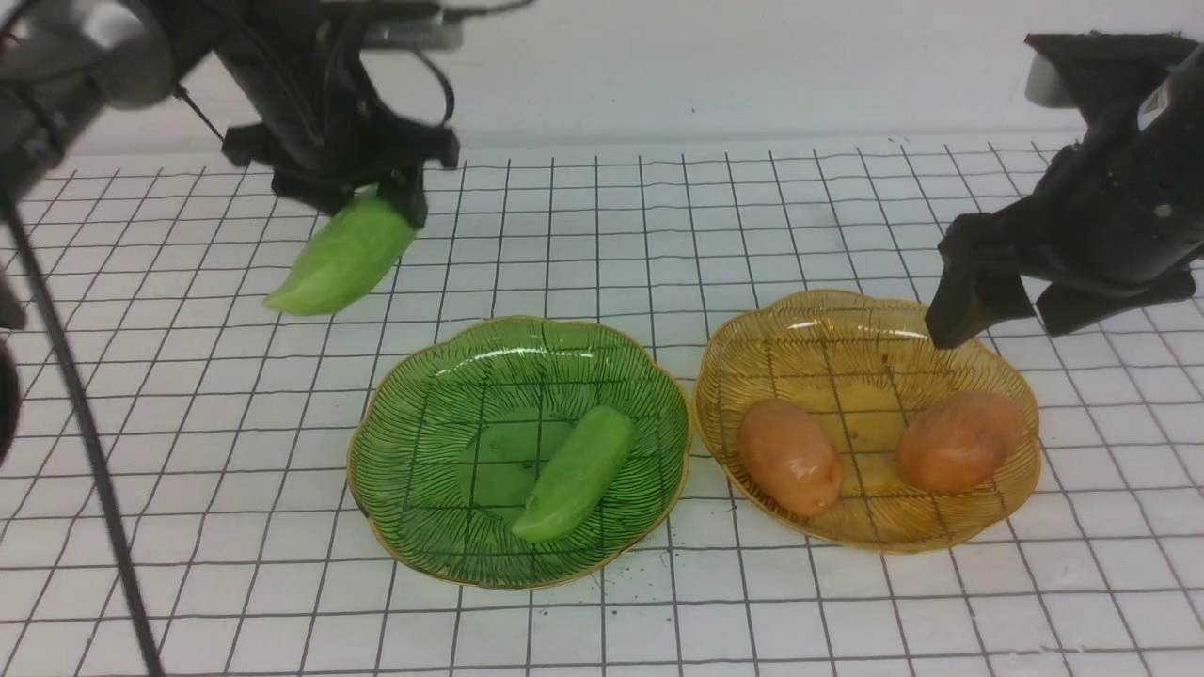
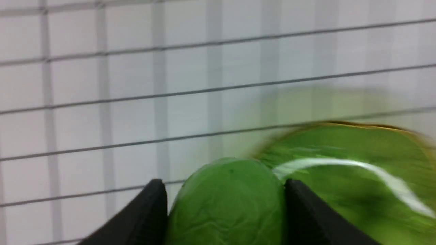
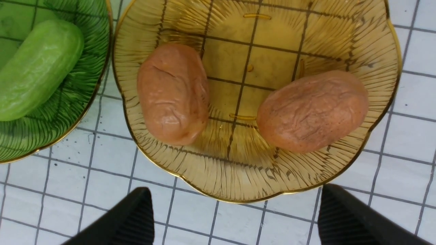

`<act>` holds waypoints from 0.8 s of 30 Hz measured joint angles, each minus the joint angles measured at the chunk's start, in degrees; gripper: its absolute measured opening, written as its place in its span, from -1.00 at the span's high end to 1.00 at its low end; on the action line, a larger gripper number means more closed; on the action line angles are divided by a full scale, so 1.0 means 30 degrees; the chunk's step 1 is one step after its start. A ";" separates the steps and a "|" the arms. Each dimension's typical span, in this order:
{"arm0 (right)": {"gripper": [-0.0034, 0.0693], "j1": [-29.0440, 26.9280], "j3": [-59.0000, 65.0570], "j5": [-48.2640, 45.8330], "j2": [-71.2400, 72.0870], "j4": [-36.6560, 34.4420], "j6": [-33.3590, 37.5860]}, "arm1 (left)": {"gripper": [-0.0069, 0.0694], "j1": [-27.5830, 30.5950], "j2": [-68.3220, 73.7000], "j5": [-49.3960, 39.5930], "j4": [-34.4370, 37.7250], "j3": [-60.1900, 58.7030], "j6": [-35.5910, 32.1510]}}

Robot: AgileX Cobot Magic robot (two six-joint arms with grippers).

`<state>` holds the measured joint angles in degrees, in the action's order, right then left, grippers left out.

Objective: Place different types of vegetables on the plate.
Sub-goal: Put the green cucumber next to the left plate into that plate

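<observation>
My left gripper [image 1: 376, 193] is shut on a light-green cucumber [image 1: 340, 256] and holds it in the air, left of and behind the green plate [image 1: 414, 414]; the cucumber also shows between the jaws in the left wrist view [image 2: 226, 204]. A second cucumber [image 1: 576, 473] lies in the green plate. Two orange-brown potatoes [image 1: 788, 456] [image 1: 959, 442] lie in the amber plate [image 1: 847, 320]. My right gripper [image 1: 997, 315] is open and empty, above the amber plate's far right rim. In the right wrist view the potatoes [image 3: 173, 92] [image 3: 312, 110] lie beyond the open gripper [image 3: 235, 217].
The plates stand side by side on a white table with a black grid [image 1: 188, 527]. The green plate's edge is blurred in the left wrist view [image 2: 357, 177]. A black cable [image 1: 85, 442] runs down the left side. A white wall stands behind.
</observation>
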<state>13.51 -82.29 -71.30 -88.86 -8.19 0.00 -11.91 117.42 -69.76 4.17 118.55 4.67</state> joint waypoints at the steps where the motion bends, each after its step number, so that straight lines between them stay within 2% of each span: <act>1: -0.71 0.0000 0.0000 0.0000 0.0000 -0.0046 0.0000 | -0.19 -0.0214 -0.0262 -0.0089 0.0395 -0.0087 -0.0148; 4: -0.69 0.0000 0.0000 0.0000 0.0000 -0.0127 0.0000 | -0.19 -0.1388 -0.0418 -0.0214 0.1215 -0.0987 -0.0555; 8: -0.52 0.0000 0.0857 0.0040 0.0792 -0.0466 0.0159 | -0.19 -0.2254 0.0951 -0.0263 0.0760 -0.2417 -0.0470; 12: -0.11 0.0000 0.3928 0.0022 0.4225 -0.0533 0.0404 | -0.19 -0.2808 0.2061 -0.0244 0.0586 -0.2732 -0.0413; 13: -0.11 0.0000 0.3928 0.0004 0.4429 -0.0533 0.0404 | -0.19 -0.2838 0.2082 -0.0244 0.0586 -0.2732 -0.0413; 14: 0.00 0.0000 0.4590 0.0016 0.5500 -0.0533 0.0482 | -0.22 -0.2905 0.2105 -0.0244 0.0611 -0.2732 -0.0413; 16: 0.31 0.0000 0.6136 0.0000 0.8383 -0.0506 0.0500 | -0.31 -0.2974 0.2105 -0.0244 0.0744 -0.2732 -0.0413; 21: 0.83 0.0000 0.9022 -0.0097 1.5072 -0.0506 0.0500 | -0.60 -0.2974 0.2105 -0.0244 0.0743 -0.2732 -0.0413; 24: 0.92 0.0000 1.1242 0.1380 1.8557 -0.0506 0.0554 | -0.62 -0.2974 0.2105 -0.0244 0.0743 -0.2732 -0.0413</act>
<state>13.51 -48.56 -67.16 -33.19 -9.71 1.66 -20.83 123.73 -70.49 6.40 110.35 3.43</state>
